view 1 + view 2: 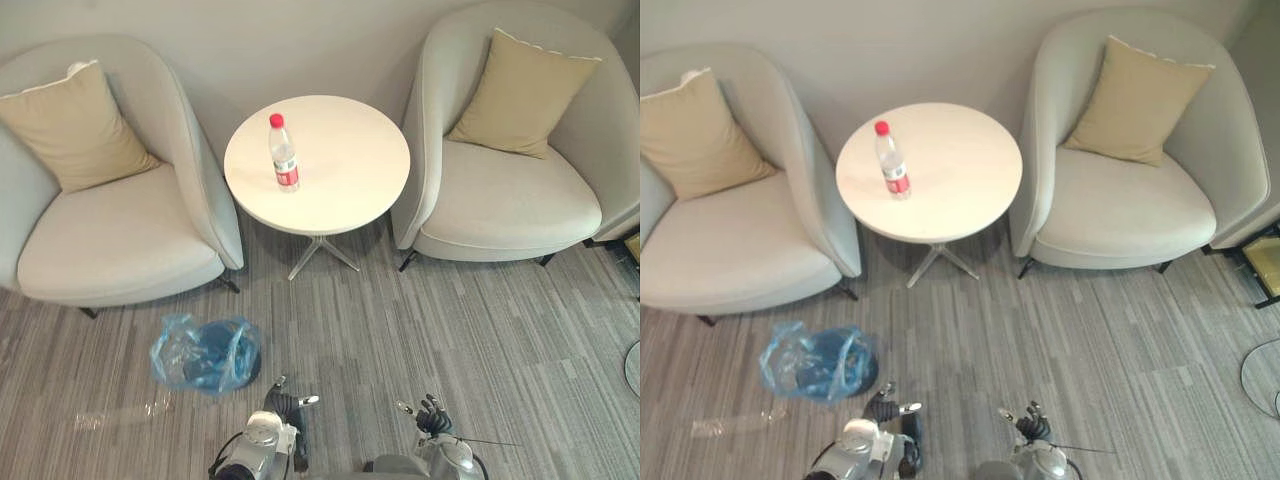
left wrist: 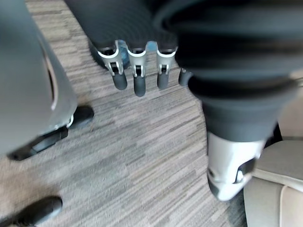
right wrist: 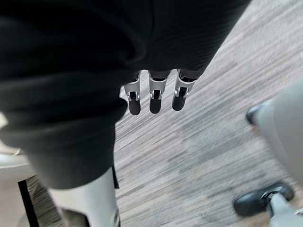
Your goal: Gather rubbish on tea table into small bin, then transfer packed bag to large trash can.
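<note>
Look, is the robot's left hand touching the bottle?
Apart. The left eye view shows the bottle standing on the table, left hand down over carpet.

Ahead of me stands the round table (image 1: 345, 195), with a bottle (image 1: 283, 152) upright on its left half. One armchair (image 1: 120, 245) flanks it on the left, another (image 1: 505, 205) on the right (a cushion (image 1: 75, 125) leans in the first, another (image 1: 520, 95) in the second). The bagged bin (image 1: 205, 352) sits on the floor (image 1: 420, 330) before the left armchair, near my left robot hand (image 1: 285, 402).

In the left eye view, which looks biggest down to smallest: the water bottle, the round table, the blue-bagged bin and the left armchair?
left armchair
round table
blue-bagged bin
water bottle
The bin sits nearer the camera, but the order stays clear.
</note>
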Tool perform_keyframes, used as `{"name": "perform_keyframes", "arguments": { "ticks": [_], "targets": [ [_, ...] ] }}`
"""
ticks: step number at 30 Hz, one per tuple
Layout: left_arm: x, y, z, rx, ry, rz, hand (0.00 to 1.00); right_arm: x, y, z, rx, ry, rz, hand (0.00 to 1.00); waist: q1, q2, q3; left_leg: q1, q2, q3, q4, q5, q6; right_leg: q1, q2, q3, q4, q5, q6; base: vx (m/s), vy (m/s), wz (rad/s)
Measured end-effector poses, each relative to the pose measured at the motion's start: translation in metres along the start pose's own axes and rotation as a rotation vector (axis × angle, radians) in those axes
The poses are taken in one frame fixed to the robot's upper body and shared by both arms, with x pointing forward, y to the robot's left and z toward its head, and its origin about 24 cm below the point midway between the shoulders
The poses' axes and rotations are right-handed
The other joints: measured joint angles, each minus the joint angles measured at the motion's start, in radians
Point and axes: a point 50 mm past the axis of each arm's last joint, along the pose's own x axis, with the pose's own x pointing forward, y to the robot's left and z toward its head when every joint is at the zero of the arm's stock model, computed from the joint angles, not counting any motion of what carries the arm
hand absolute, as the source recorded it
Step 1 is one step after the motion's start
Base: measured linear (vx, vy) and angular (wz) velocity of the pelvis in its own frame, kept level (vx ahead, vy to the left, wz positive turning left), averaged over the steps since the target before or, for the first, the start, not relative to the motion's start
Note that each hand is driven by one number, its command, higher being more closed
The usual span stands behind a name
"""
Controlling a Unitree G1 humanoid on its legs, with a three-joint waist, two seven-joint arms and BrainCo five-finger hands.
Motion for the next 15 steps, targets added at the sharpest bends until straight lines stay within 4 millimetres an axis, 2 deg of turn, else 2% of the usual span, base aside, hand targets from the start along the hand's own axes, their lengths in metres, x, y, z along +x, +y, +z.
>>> {"name": "perform_keyframes", "arguments": {
  "ticks": [1, 2, 3, 4, 6, 7, 8, 9, 10, 12, 13, 15],
  "targets": [
    [0.0, 0.002, -0.002, 0.018, 0.008, 0.0, 0.0, 0.0, -0.001, 0.001, -0.012, -0.003, 0.004, 0.0, -0.003, 0.001, -0.002, 0.049, -0.006, -0.021, -0.016, -0.007, 0.006, -0.032, -0.002, -0.022, 0.074, -0.033, -0.024, 0.34, 0.074, 0.2],
    [0.0, 0.004, -0.004, 0.027, 0.014, 0.004, 0.0, 0.0, 0.0, 0.002, -0.027, -0.007, 0.011, 0.0, -0.008, 0.002, -0.003, 0.088, -0.005, -0.037, -0.034, -0.007, 0.006, -0.049, -0.001, -0.061, 0.077, -0.053, -0.056, 0.4, 0.041, 0.38],
    [0.0, 0.006, -0.004, 0.03, 0.012, 0.008, 0.0, 0.0, 0.0, 0.002, -0.034, -0.01, 0.014, 0.0, -0.009, 0.003, -0.005, 0.117, 0.002, -0.049, -0.052, -0.007, 0.006, -0.068, 0.003, -0.095, 0.043, -0.07, -0.084, 0.32, -0.002, 0.43],
    [0.001, 0.008, -0.002, 0.032, 0.007, 0.01, 0.0, 0.0, 0.0, 0.002, -0.037, -0.011, 0.015, 0.0, -0.01, 0.004, -0.005, 0.132, 0.01, -0.056, -0.056, -0.007, 0.006, -0.078, 0.007, -0.113, 0.002, -0.081, -0.097, 0.3, -0.047, 0.51],
    [0.001, 0.007, -0.002, 0.031, 0.009, 0.01, 0.0, 0.001, -0.001, 0.004, -0.039, -0.015, 0.013, 0.0, -0.015, 0.019, -0.01, 0.153, 0.045, -0.086, -0.055, -0.007, 0.005, -0.11, 0.033, -0.128, -0.191, -0.073, -0.107, 0.32, -0.118, 0.48],
    [0.0, 0.007, -0.005, 0.03, 0.016, 0.01, 0.0, 0.001, -0.001, 0.004, -0.041, -0.014, 0.013, 0.0, -0.016, 0.02, -0.014, 0.163, 0.062, -0.098, -0.055, -0.008, 0.004, -0.115, 0.049, -0.119, -0.324, -0.022, -0.107, 0.3, -0.15, 0.39],
    [-0.002, 0.008, -0.009, 0.028, 0.027, 0.011, 0.0, 0.0, -0.001, 0.001, -0.039, -0.007, 0.012, 0.0, -0.016, 0.013, -0.019, 0.176, 0.068, -0.104, -0.054, -0.019, -0.016, -0.113, 0.055, -0.1, -0.474, 0.084, -0.107, 0.32, -0.169, 0.36],
    [-0.003, 0.008, -0.012, 0.027, 0.036, 0.012, 0.0, -0.001, -0.001, -0.002, -0.039, 0.003, 0.011, 0.0, -0.017, -0.006, -0.029, 0.189, 0.063, -0.109, -0.05, -0.042, -0.053, -0.104, 0.053, -0.078, -0.541, 0.244, -0.109, 0.34, -0.19, 0.23],
    [-0.003, 0.003, -0.015, 0.012, 0.055, 0.004, 0.0, 0.0, -0.005, 0.0, -0.045, -0.002, 0.003, 0.0, -0.017, 0.029, -0.031, 0.197, 0.094, -0.13, -0.049, -0.065, -0.085, -0.096, 0.08, -0.087, -0.524, 0.257, -0.141, 0.33, -0.173, 0.08],
    [-0.004, -0.005, -0.016, -0.025, 0.065, -0.006, 0.0, 0.001, -0.013, 0.004, -0.059, -0.011, -0.013, 0.0, -0.018, 0.057, -0.037, 0.192, 0.113, -0.148, -0.043, -0.055, -0.098, -0.095, 0.091, -0.102, -0.517, 0.234, -0.16, 0.26, -0.171, 0.14],
    [-0.003, -0.008, -0.015, -0.028, 0.067, -0.012, 0.0, 0.0, -0.016, 0.0, -0.061, 0.007, -0.023, 0.0, -0.031, 0.067, -0.035, 0.191, 0.124, -0.165, -0.029, -0.051, -0.105, -0.074, 0.094, -0.13, -0.518, 0.215, -0.168, 0.22, -0.184, 0.51],
    [-0.001, -0.006, -0.01, -0.042, 0.057, -0.004, 0.0, -0.003, -0.023, -0.008, -0.039, 0.033, -0.049, 0.0, -0.037, 0.06, -0.017, 0.177, 0.142, -0.182, 0.096, -0.057, -0.115, 0.009, 0.092, -0.166, -0.537, 0.182, -0.176, 0.15, -0.167, 0.68]
  ]
}}
